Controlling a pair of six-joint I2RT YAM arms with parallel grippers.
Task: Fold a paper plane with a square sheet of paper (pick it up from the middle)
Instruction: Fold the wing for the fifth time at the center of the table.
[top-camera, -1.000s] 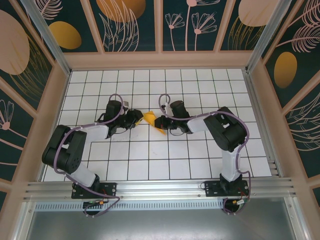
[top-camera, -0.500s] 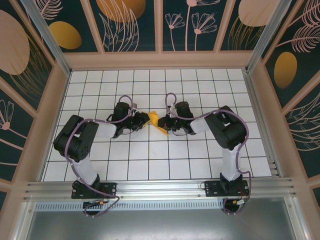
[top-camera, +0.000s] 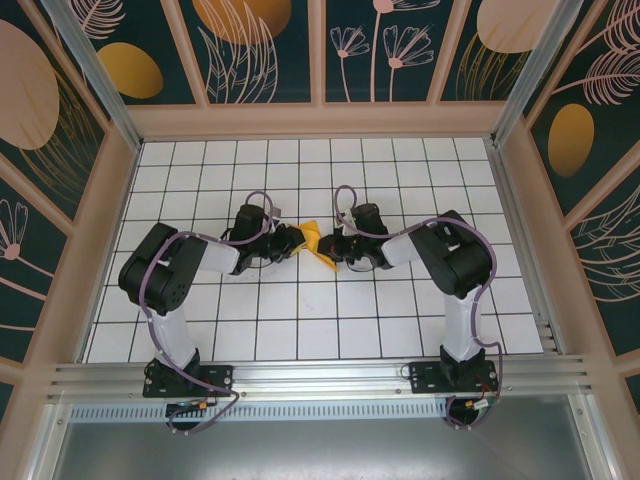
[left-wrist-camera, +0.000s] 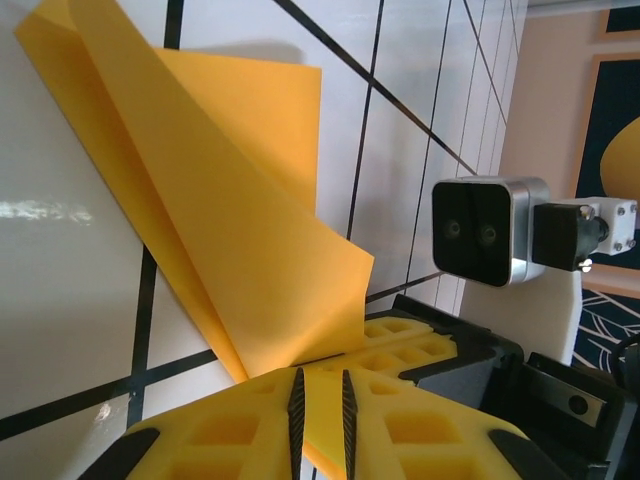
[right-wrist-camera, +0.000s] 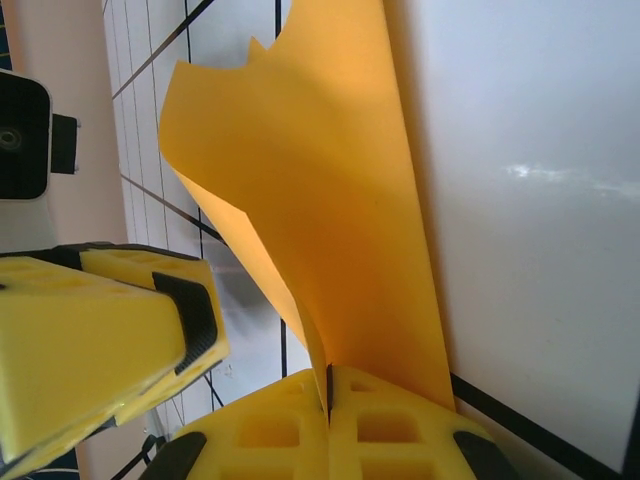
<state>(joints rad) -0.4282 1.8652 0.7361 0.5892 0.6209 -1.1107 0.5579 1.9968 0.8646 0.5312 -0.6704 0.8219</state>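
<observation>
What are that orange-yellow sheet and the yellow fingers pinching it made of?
The sheet of paper looks like thin matte paper: it holds sharp creases and curls freely. The left pincer has fingers that look like moulded yellow plastic or rubber, with square recesses and dark ribbed gripping strips. I cannot tell which.

Crowding mid-frame in the top view: left gripper (top-camera: 298, 240), right gripper (top-camera: 334, 250), sheet of paper (top-camera: 313, 237) between; leaving bare table (top-camera: 300, 330) passable above and below.
</observation>
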